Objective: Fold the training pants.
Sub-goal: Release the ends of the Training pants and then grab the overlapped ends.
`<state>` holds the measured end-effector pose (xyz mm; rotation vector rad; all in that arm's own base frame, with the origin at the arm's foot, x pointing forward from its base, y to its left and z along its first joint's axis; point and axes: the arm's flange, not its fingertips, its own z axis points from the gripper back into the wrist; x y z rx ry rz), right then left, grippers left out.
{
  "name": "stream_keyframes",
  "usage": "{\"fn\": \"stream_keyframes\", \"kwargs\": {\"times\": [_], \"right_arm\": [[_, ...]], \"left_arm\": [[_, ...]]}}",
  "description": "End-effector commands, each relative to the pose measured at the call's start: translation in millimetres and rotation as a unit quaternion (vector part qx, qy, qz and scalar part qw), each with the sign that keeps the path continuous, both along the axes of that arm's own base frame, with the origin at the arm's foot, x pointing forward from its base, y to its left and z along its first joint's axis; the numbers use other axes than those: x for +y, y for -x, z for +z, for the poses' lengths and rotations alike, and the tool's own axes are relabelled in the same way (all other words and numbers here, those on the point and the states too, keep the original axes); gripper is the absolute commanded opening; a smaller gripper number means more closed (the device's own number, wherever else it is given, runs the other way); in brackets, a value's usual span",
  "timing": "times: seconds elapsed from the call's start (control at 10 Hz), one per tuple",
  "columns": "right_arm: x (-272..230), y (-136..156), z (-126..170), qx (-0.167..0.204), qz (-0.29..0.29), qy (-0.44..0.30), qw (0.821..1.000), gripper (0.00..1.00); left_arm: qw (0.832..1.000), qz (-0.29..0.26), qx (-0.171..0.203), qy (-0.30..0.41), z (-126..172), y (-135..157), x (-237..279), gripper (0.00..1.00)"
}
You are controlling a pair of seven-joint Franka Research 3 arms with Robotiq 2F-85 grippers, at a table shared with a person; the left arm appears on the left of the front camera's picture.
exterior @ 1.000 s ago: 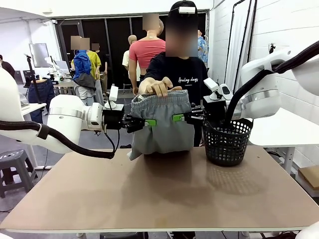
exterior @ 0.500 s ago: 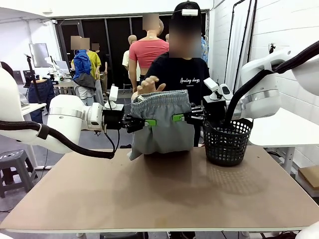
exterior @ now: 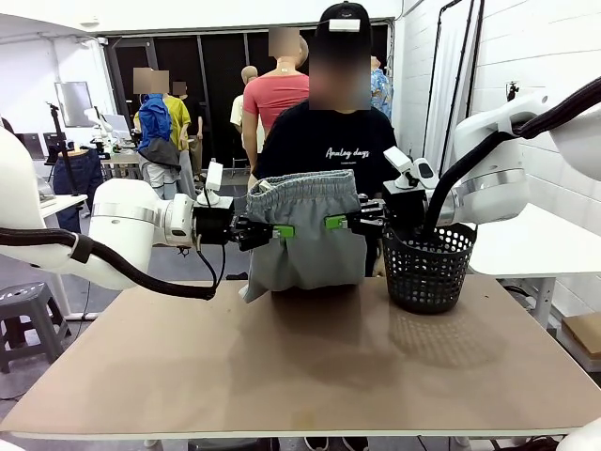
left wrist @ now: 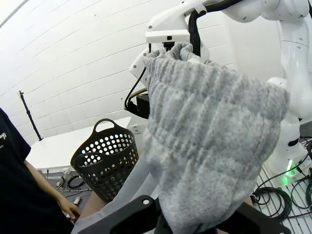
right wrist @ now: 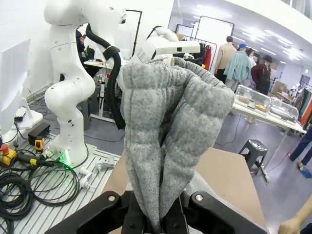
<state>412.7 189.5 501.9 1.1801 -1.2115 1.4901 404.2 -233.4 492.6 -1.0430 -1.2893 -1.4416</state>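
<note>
Front view: training pants (exterior: pixel 305 246), light grey, hanging at far side of table (exterior: pixel 300 376), waistband uppermost. Clamped on its side edges: left gripper (exterior: pixel 284 231), right gripper (exterior: pixel 334 223). Black mesh basket (exterior: pixel 429 272) alongside.

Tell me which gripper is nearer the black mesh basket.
Right. The right gripper clamps the training pants just beside the mesh basket; the left gripper clamps their other edge, farther away.

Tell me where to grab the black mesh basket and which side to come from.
Grip the black basket by the arched handle that stands up from its rim, coming down from above. The basket sits upright, mouth open, and the loop leaves a gap for a finger to pass through. Its mesh wall narrows toward the base, so a side pinch would likely slip.
</note>
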Motion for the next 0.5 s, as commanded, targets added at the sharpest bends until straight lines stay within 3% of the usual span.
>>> {"fn": "stream_keyframes", "kwargs": {"times": [0.0,0.4], "right_arm": [[0.3,2.6,0.3,-0.001,0.001,-0.002,1.0,0.0],[0.3,2.6,0.3,-0.001,0.001,-0.002,1.0,0.0]], "left_arm": [[1.0,0.0,-0.001,0.005,2.8,0.7,-1.3,0.0],[1.0,0.0,-0.001,0.005,2.8,0.7,-1.3,0.0]]}}
